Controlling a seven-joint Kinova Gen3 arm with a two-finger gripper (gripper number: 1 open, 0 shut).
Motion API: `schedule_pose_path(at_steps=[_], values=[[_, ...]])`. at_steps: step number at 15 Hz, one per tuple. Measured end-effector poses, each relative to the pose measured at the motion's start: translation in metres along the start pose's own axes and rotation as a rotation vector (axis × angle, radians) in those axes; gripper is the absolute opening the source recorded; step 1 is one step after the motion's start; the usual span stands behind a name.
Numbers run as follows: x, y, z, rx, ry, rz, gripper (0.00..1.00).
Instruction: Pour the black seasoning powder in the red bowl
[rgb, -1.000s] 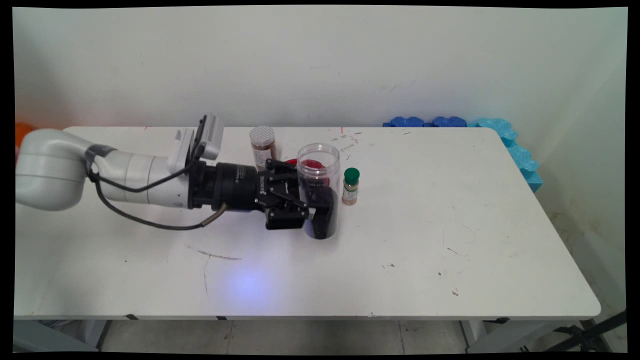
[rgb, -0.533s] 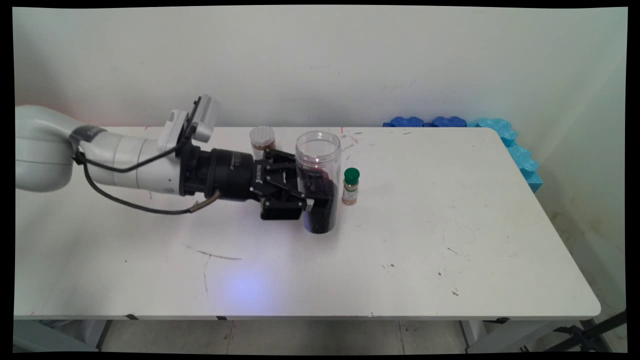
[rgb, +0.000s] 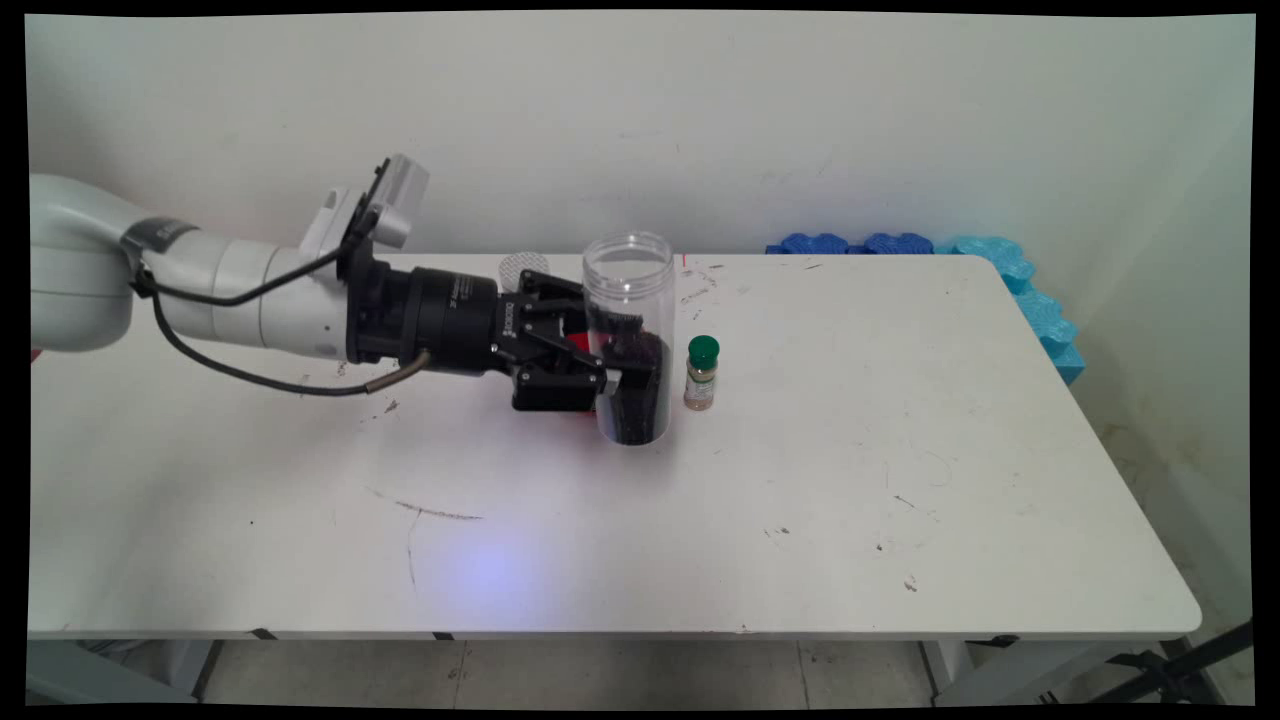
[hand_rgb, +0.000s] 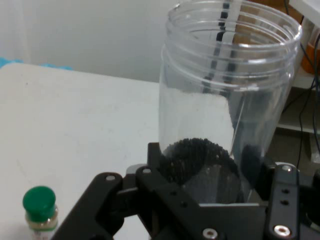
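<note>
claw (rgb: 632, 372) clamped round clear jar (rgb: 629, 335), lifted

table: white (rgb: 900, 480), scuffed with dark marks, set against the wall
green-capped bottle: small spice bottle (rgb: 702, 373) standing upright near the middle
silver-lidded jar: brown jar (rgb: 522, 268) near the far edge, mostly hidden
red thing: partly seen (rgb: 578, 342), unclear what

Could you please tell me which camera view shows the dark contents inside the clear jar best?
The hand view: the clear jar fills it, showing dark granules heaped low. The main view shows only a dark mass, partly behind the gripper.
</note>
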Motion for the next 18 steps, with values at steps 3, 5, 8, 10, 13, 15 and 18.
schedule_pose_path(at_steps=[3,5,8,10,13,15,18], values=[[0.009,-0.001,-0.001,-0.01,0.006,0.003,0.0],[0.018,-0.001,-0.004,-0.016,0.004,-0.003,0.0],[0.028,-0.002,-0.008,-0.016,-0.016,-0.033,0.0],[0.034,-0.003,-0.01,-0.014,-0.034,-0.052,0.0],[0.047,-0.005,-0.015,-0.008,-0.066,-0.084,0.0],[0.052,-0.005,-0.016,-0.009,-0.075,-0.091,0.0],[0.056,-0.007,-0.018,-0.015,-0.08,-0.096,0.0]])
